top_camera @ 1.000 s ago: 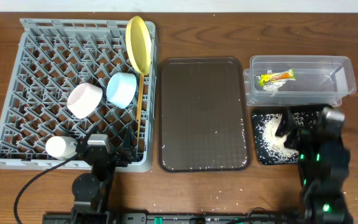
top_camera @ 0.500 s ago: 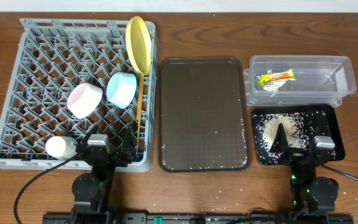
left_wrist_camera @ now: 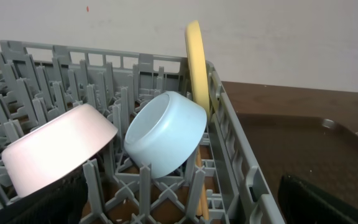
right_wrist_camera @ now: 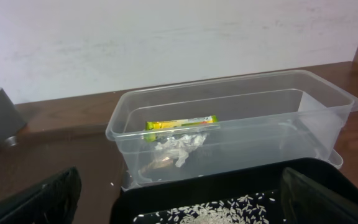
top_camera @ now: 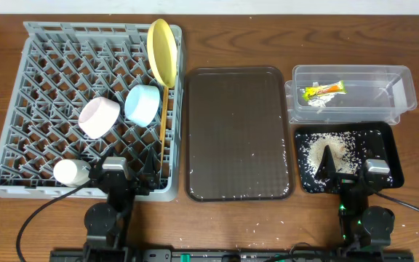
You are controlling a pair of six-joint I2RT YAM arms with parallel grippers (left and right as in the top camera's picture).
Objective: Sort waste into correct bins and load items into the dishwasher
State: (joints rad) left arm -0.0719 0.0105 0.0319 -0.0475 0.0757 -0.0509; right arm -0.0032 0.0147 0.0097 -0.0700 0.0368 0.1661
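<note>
Looks done: grey lattice dish rack (top_camera: 49, 65) loaded, yellow-green wrapper (top_camera: 324, 90) in clear plastic tub (top_camera: 407, 91), rice (top_camera: 315, 151) in black tray (top_camera: 393, 145); left tool (left_wrist_camera: 179, 186), right tool (right_wrist_camera: 180, 174) gape empty.

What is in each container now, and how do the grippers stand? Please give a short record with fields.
grey dish rack: yellow plate on edge, light blue bowl, white-pink bowl, white cup, wooden chopsticks
clear tub: yellow-green snack wrapper, crumpled white paper
black tray: rice-like crumbs
brown serving tray: bears no dish
left gripper: open, empty
right gripper: open, empty
</note>
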